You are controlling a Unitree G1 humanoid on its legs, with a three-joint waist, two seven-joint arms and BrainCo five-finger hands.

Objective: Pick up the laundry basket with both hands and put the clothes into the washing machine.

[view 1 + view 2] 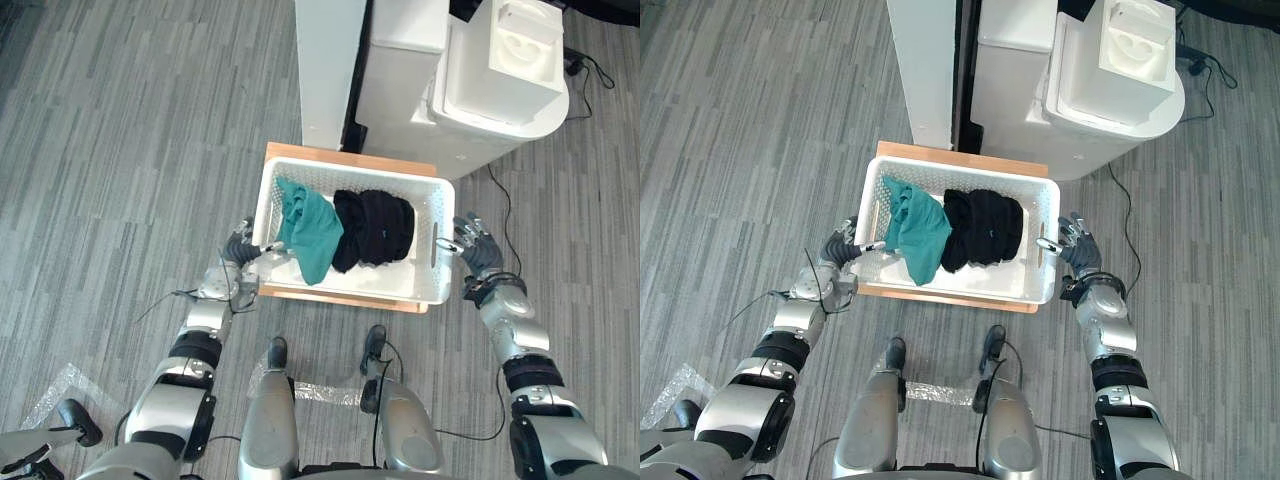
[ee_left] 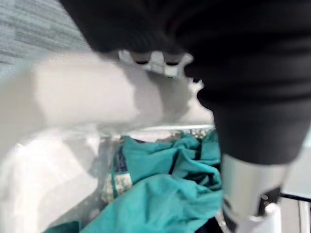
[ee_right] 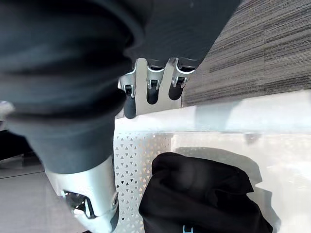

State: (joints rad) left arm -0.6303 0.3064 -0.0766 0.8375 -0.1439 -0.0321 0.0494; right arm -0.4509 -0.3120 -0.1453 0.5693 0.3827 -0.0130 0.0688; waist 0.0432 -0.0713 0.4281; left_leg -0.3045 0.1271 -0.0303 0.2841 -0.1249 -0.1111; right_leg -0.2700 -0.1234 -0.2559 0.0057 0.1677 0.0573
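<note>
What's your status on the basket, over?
Left hand on basket's left rim, grip unclear. Right hand open at right rim. Basket on board, clothes inside. Basket before washer.

The floor [image 1: 120, 150] is covered in grey, streaked with fine lighter and darker stripes. The basket [image 1: 350, 284] is white, its walls pierced with a pattern of small triangular holes. One garment [image 1: 310, 228] is coloured teal, the other garment [image 1: 375, 228] black. The bench [image 1: 320, 296] is finished in light brown wood. The washing machine [image 1: 500, 110] is white. The left hand [image 1: 243, 250] and the right hand [image 1: 478, 245] are finished in dark grey, with silver finger joints.
</note>
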